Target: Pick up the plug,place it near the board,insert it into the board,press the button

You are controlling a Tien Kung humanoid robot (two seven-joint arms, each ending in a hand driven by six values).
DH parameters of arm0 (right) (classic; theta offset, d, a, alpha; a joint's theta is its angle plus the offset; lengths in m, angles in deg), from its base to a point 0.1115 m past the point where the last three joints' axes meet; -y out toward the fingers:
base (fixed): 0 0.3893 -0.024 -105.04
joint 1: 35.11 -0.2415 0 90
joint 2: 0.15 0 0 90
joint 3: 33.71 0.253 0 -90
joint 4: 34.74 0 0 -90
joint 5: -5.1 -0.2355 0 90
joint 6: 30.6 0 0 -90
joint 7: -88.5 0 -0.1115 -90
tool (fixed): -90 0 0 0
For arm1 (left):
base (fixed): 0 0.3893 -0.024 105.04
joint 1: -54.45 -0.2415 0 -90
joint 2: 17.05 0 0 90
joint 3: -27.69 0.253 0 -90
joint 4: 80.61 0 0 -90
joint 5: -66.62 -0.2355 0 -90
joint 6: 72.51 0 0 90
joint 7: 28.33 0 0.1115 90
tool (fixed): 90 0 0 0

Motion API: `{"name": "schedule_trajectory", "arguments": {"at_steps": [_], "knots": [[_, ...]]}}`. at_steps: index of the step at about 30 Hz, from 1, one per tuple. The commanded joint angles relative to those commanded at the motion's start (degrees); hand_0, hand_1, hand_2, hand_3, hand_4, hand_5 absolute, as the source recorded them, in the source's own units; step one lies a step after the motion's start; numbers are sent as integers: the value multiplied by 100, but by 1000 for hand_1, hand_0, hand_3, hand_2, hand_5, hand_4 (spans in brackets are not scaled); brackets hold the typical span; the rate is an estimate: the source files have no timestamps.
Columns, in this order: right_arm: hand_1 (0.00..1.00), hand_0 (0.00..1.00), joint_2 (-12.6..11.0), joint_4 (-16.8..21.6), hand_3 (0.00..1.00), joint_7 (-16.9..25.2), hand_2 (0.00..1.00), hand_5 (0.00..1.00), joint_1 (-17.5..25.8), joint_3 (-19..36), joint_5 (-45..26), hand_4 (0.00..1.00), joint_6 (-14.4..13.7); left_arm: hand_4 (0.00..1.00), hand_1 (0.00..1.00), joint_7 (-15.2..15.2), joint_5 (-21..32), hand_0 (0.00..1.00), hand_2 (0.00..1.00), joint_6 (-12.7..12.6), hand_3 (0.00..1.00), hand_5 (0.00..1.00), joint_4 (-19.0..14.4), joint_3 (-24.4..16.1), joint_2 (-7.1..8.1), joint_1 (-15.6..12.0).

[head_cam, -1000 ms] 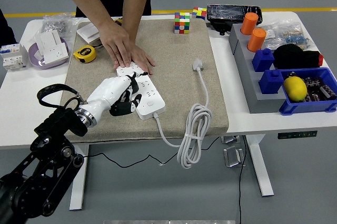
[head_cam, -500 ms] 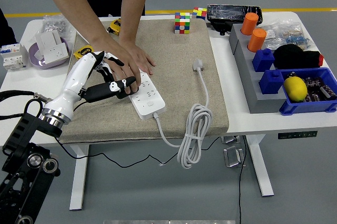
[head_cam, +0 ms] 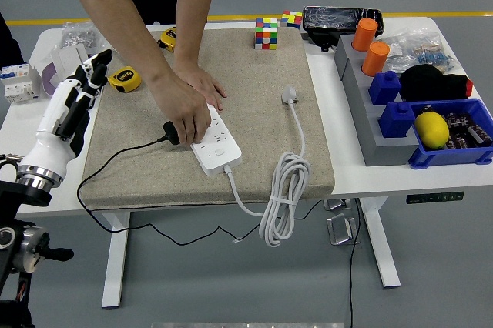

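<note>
At the left, the robot's left hand point(head_cam: 77, 105) hovers with fingers spread, empty. A person's hand point(head_cam: 185, 116) holds the black plug point(head_cam: 171, 134) at the white power strip point(head_cam: 212, 139). The plug looks light and rigid; grip its body, not its limp cord.

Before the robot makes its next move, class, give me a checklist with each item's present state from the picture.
1. Left robot hand free: ok, fingers relaxed, raised at the mat's left edge, holding nothing.
2. Black plug available: not ok, a person's hand grips it.
3. Power strip steady: ok, the person's other hand rests at its far end.
4. Plug seated in the strip: cannot tell, the hand hides it.
5. Right robot hand: not in view.
</note>
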Motion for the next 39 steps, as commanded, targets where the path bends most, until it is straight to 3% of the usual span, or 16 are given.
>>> {"name": "schedule_trajectory", "arguments": {"at_steps": [2,3,11,17,20,26,27,32,33,38,39], "knots": [[792,819,3,-1,762,0,755,998,-1,6,-2,998,1,998,998,5,484,998,981,-22,945,925,34,-90,0,-6],[792,818,4,-2,762,-1,755,998,-1,7,-6,998,1,998,998,8,708,998,985,-23,955,998,50,-107,0,-9],[792,818,5,-1,763,6,754,998,-21,28,-4,998,1,998,998,168,2558,998,990,-133,965,998,259,-332,0,-10],[792,819,3,-5,762,3,754,998,-6,16,-21,998,7,998,998,132,2489,998,988,-179,963,998,232,-371,0,-17],[792,819,-3,-3,762,3,754,998,-9,24,-16,998,5,998,998,85,2166,998,988,-183,963,998,163,-344,0,-37],[792,817,-21,-2,762,6,754,998,-25,30,-10,998,0,998,993,-274,736,998,960,-83,953,998,-211,77,0,-141],[792,819,-23,-3,762,7,754,998,-27,34,-9,998,-1,998,985,-359,512,998,936,-69,950,911,-280,159,15,-163],[792,819,-27,-6,762,4,754,998,-23,8,-23,998,2,998,985,-691,-679,998,936,-30,950,911,-429,603,187,-219],[792,818,-27,-7,762,4,754,998,-23,2,-24,998,2,920,866,-711,-940,885,843,-8,952,530,-429,730,241,-217],[792,818,-27,-4,762,5,754,998,-26,-10,-16,998,-4,920,866,-697,-2109,885,843,236,952,530,-429,1137,377,-136],[792,818,-28,-4,762,5,754,998,-27,-10,-14,998,-6,813,703,-697,-2333,657,607,272,998,310,-429,1178,387,-119]]}}
